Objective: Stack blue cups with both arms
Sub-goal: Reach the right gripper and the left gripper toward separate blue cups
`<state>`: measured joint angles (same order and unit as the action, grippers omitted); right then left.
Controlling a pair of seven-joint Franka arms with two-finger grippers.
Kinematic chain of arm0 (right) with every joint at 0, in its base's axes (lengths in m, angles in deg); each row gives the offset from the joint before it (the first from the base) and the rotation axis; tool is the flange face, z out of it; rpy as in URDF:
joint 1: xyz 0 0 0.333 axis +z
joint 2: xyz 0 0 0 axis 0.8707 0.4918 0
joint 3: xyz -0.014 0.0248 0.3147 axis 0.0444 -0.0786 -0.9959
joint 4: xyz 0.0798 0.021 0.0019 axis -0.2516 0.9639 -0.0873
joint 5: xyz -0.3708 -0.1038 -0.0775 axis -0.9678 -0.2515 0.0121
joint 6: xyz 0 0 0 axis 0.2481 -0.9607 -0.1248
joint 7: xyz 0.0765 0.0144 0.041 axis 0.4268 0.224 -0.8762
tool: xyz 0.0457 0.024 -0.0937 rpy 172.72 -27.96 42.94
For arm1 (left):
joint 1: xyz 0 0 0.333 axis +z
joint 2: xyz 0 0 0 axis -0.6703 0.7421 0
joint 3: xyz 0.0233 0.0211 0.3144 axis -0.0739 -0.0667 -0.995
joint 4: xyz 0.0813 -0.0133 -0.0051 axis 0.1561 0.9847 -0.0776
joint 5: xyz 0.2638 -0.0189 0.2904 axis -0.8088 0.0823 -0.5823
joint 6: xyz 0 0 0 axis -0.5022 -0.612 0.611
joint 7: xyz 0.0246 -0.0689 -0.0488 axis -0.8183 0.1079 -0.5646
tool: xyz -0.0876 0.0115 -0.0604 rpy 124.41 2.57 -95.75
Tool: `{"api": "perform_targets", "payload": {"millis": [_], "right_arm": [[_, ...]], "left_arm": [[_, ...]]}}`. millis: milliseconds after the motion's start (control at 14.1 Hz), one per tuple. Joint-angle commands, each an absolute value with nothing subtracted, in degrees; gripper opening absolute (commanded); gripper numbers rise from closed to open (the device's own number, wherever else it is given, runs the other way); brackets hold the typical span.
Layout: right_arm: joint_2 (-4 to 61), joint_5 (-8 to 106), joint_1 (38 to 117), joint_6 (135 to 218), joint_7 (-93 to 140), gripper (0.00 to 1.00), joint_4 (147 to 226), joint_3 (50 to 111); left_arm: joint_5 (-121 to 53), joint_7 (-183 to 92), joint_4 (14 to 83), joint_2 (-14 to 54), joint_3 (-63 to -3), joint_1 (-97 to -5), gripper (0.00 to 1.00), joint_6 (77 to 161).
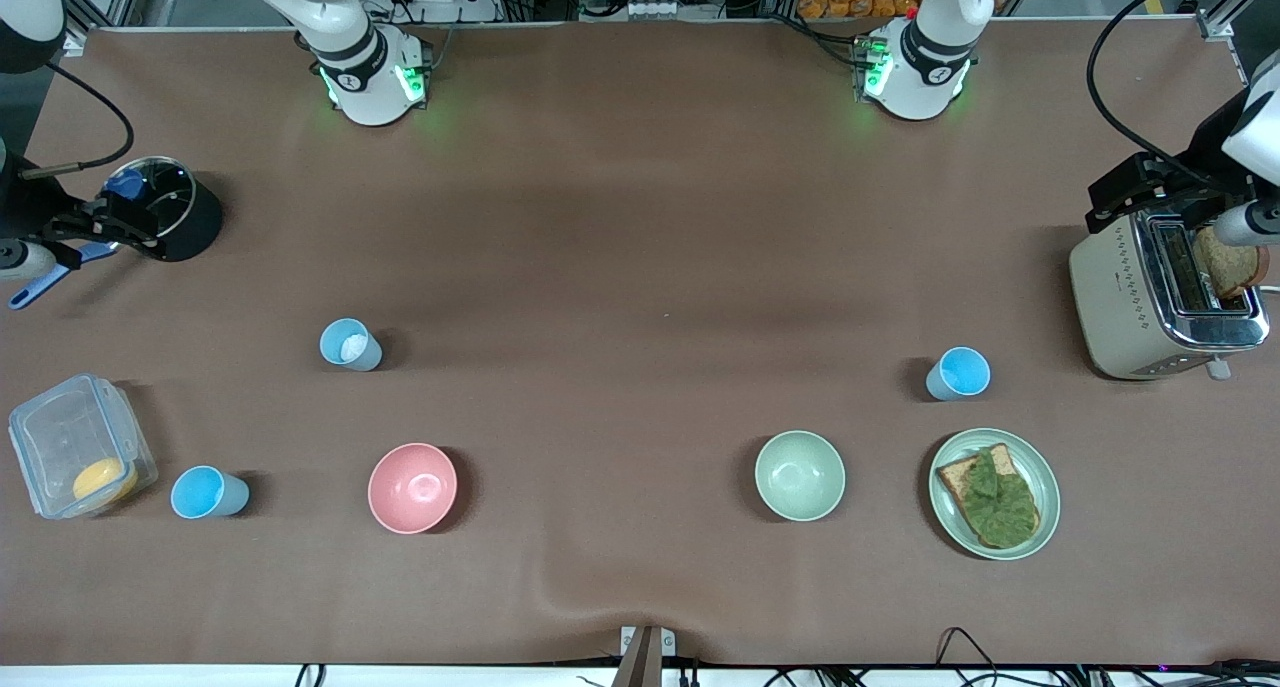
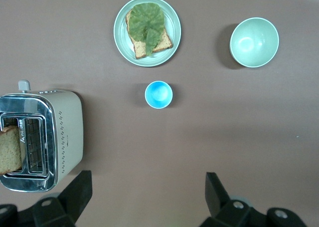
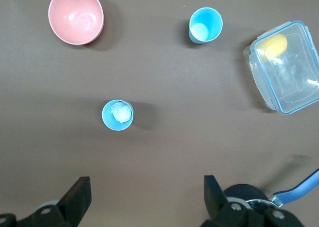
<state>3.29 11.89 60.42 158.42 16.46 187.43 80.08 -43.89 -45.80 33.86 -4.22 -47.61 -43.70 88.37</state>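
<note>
Three blue cups stand upright and apart on the brown table. One cup (image 1: 958,374) (image 2: 158,94) stands toward the left arm's end, between the toaster and the plate. A second cup (image 1: 351,344) (image 3: 117,114) holds a small white lump. A third cup (image 1: 208,492) (image 3: 205,25) stands beside the clear box, nearer the front camera. My left gripper (image 1: 1110,207) (image 2: 148,187) hangs high over bare table beside the toaster, open and empty. My right gripper (image 1: 120,222) (image 3: 148,187) hangs high over bare table beside the black pot, open and empty.
A pink bowl (image 1: 412,487) and a pale green bowl (image 1: 799,475) sit near the front. There is a plate with bread and lettuce (image 1: 1040,527), a toaster with a slice in it (image 1: 1130,307), a clear lidded box (image 1: 60,437), and a black pot (image 1: 190,222) with a blue handle (image 1: 35,285).
</note>
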Motion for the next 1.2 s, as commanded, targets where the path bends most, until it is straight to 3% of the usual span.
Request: {"api": "perform_targets", "payload": {"millis": [0,636,1131], "right_arm": [[2.1,11.73,60.01,158.17,15.86,1.0,188.44,79.97],[2.19,11.73,59.92,158.17,15.86,1.0,188.35,79.97],[5.6,11.73,60.45,158.26,15.95,1.0,188.27,79.97]], "left_arm": [[-43.42,-44.32,35.19,-4.83,-47.02,-42.88,1.0,88.88],[-46.04,-43.97,37.56,-3.96,-46.32,-43.23,1.0,89.66],[-49.84,-44.49,43.71,-1.59,-45.97,-44.82,1.0,96.42]]}}
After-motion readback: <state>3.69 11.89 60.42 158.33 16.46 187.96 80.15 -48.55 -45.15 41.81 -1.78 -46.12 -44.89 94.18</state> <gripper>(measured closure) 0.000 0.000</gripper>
